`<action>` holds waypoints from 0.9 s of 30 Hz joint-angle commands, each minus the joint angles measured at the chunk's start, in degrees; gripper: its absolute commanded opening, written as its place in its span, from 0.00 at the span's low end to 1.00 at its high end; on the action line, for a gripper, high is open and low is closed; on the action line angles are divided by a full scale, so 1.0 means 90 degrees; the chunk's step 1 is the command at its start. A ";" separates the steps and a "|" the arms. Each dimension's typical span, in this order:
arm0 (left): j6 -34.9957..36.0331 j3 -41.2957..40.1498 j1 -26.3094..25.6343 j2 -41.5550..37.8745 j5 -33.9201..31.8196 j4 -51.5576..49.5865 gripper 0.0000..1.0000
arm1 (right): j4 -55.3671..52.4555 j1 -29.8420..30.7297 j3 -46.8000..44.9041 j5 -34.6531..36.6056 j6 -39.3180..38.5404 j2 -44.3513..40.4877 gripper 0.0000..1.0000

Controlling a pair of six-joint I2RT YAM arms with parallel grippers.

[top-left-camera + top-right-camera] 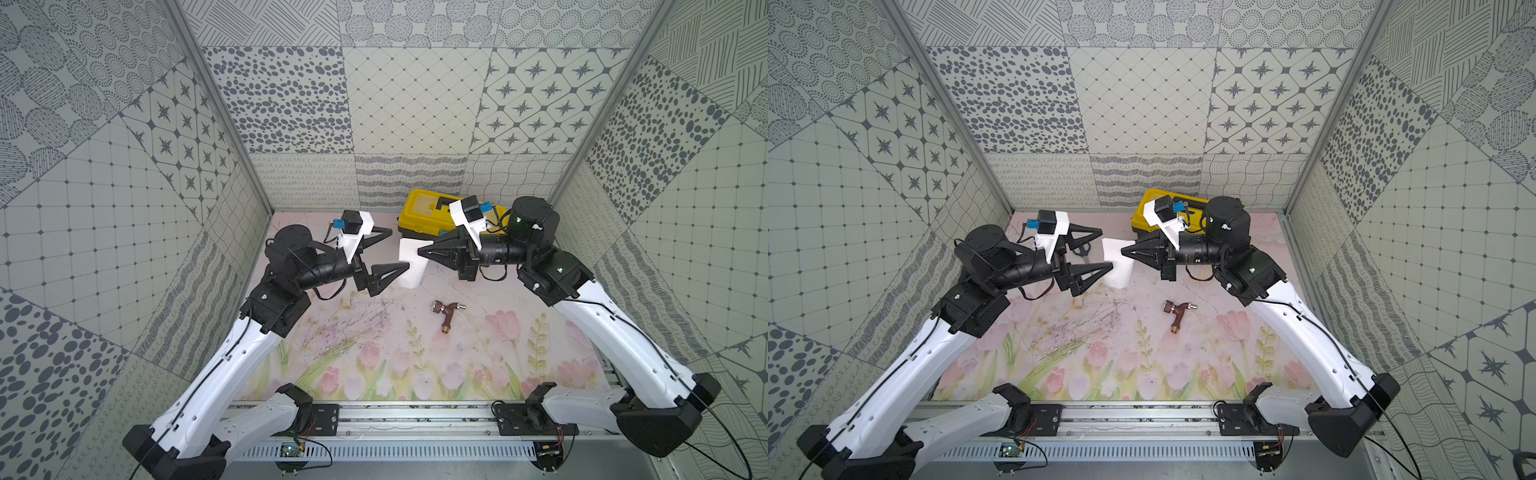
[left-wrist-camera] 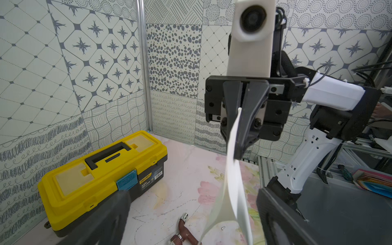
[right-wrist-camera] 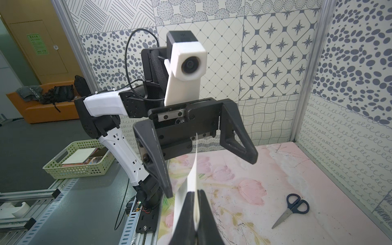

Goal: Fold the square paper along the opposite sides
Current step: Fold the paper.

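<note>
Pinches paper (image 3: 192,180) tight in right gripper (image 3: 196,193), jaws fully closed, sheet hanging bent above mat (image 1: 374,353). Gapes wide at left gripper (image 1: 400,247), fingers either side of sheet, gripping nothing. Farther out: toolbox (image 1: 422,205), tap (image 1: 446,316), scissors (image 3: 293,206).
</note>
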 commanded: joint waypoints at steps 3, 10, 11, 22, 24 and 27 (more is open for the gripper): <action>-0.0590 -0.0014 0.0008 0.0030 -0.0028 0.1044 0.78 | 0.0144 0.0030 0.0089 -0.0091 -0.0036 -0.0113 0.06; -0.0656 -0.0073 0.0013 0.0033 0.0679 0.1157 0.39 | 0.0134 0.0030 0.0097 -0.0081 -0.0077 -0.0152 0.06; -0.0656 -0.0083 0.0013 0.0026 0.0751 0.1162 0.37 | 0.0131 0.0030 0.0090 -0.0083 -0.0070 -0.0152 0.06; 0.0339 -0.0143 0.0022 -0.0429 0.1639 0.0479 0.36 | -0.0099 0.0015 0.0098 -0.0191 -0.0379 -0.0229 0.05; 0.0586 -0.0004 0.0042 -0.0476 0.1827 0.0192 0.37 | -0.0191 0.0002 0.0126 -0.0251 -0.0469 -0.0240 0.05; 0.0739 0.0162 0.0076 -0.0434 0.2067 -0.0043 0.40 | -0.0245 -0.0019 0.0165 -0.0423 -0.0514 -0.0240 0.05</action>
